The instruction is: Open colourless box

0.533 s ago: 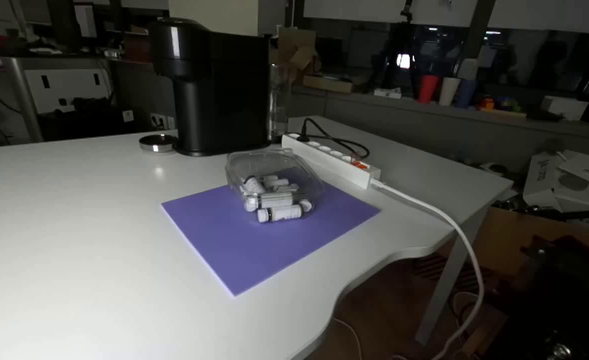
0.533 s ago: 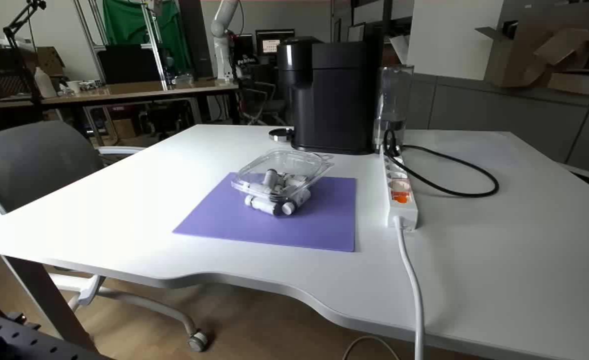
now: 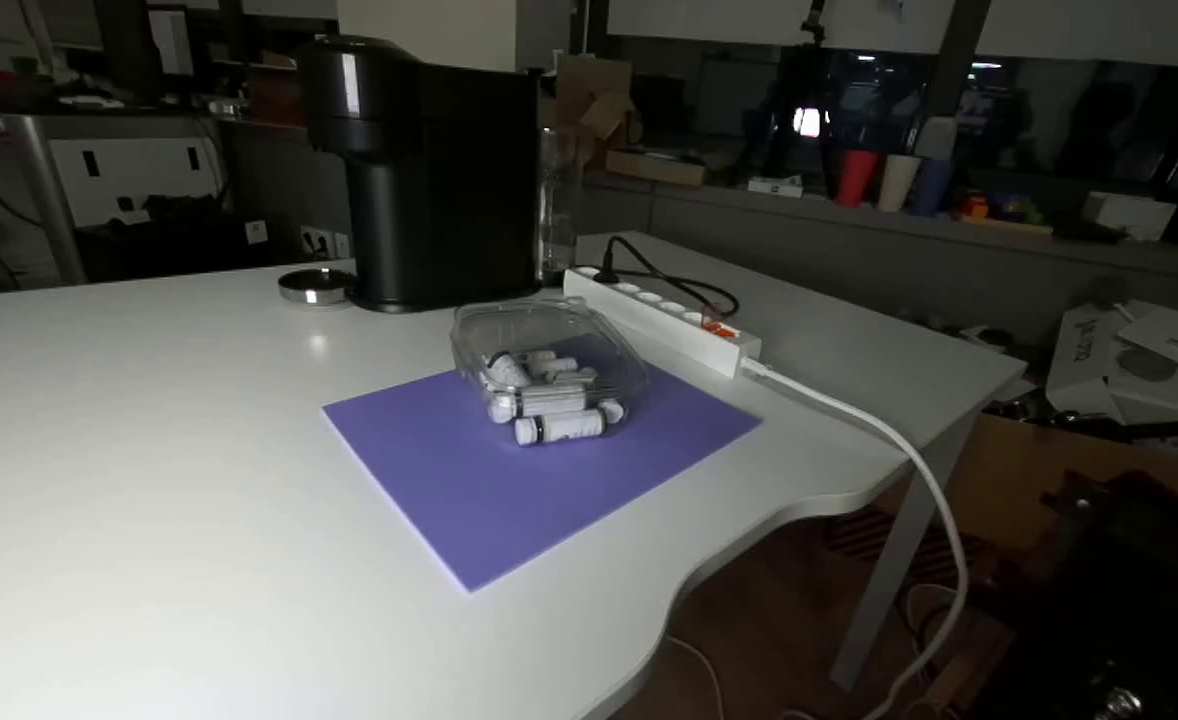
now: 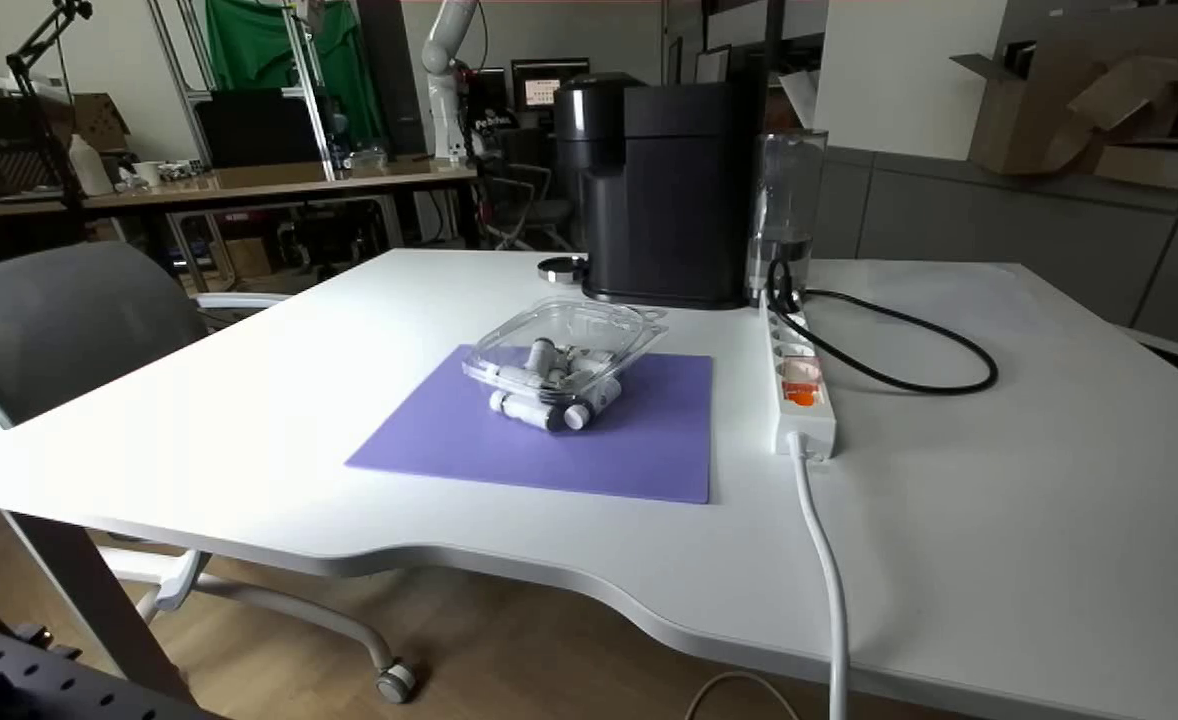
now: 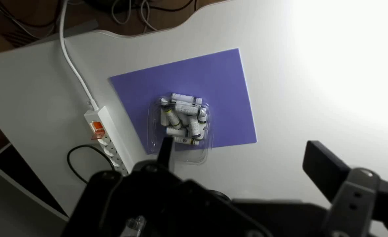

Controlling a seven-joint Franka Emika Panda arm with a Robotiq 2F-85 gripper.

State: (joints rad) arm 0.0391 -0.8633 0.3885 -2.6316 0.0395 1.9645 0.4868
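Parted pincer (image 5: 239,149), wrist view only

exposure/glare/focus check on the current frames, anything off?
Wrist view: white tabletop blown out at upper right, tool slightly out of focus, colourless box mostly faint edges and highlights. In an exterior view: black coffee machine carries a bright vertical glare streak. Both exterior views: tabletop washed out toward picture left, vial labels too small or blurred to read.
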